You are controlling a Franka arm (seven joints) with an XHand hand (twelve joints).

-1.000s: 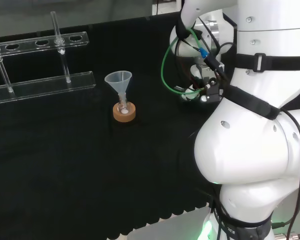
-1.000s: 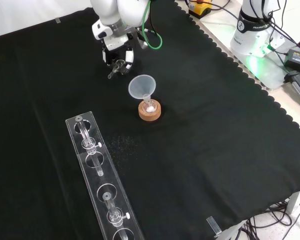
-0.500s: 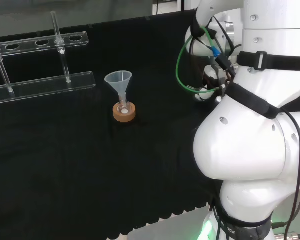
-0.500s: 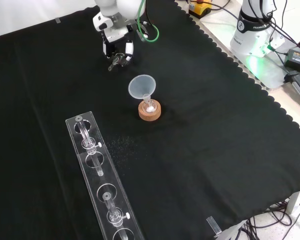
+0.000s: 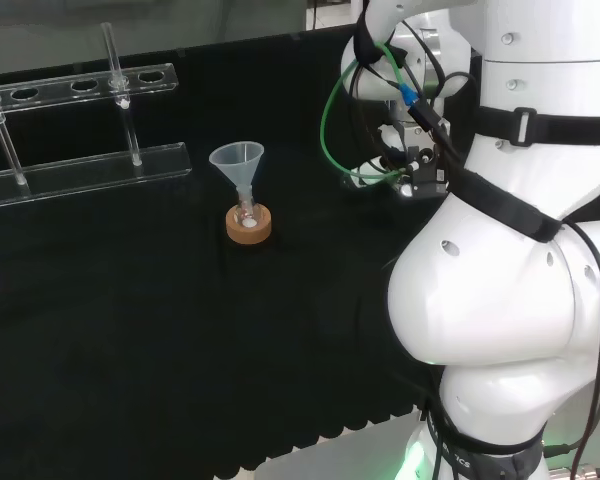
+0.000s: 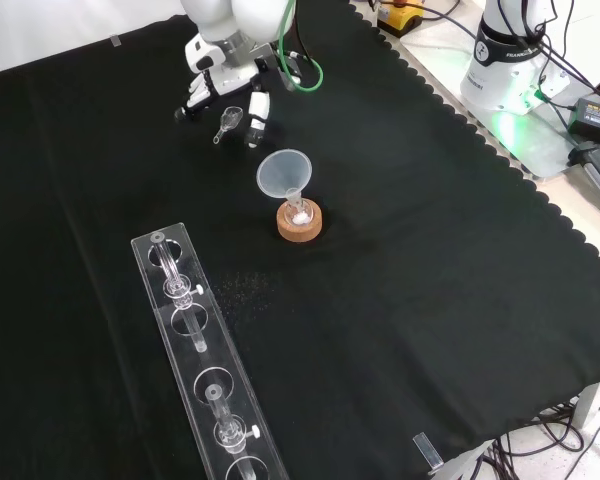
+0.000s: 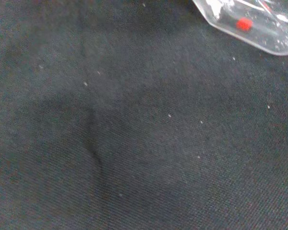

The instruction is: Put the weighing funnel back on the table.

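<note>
Half a second ago, in the front view, we saw the hand (image 6: 228, 82) curled round the weighing funnel (image 6: 226, 121). Now its fingers (image 6: 257, 108) have spread wide to either side, and the small clear piece sits between them with nothing gripping it. It seems to lie on the black cloth of the table (image 6: 430, 250), stem pointing down-left in that view, though we cannot say for certain that it rests flat. In the wrist view the weighing funnel (image 7: 249, 21) appears as a clear shape with a red spot, close against the cloth. The hand has also shifted slightly since the earlier front-view picture. The big funnel (image 6: 284, 174) stands as before in its flask (image 6: 299, 212) on the cork ring (image 6: 300, 224), just below the hand, and the clear rack (image 6: 205, 360) has not moved.
</note>
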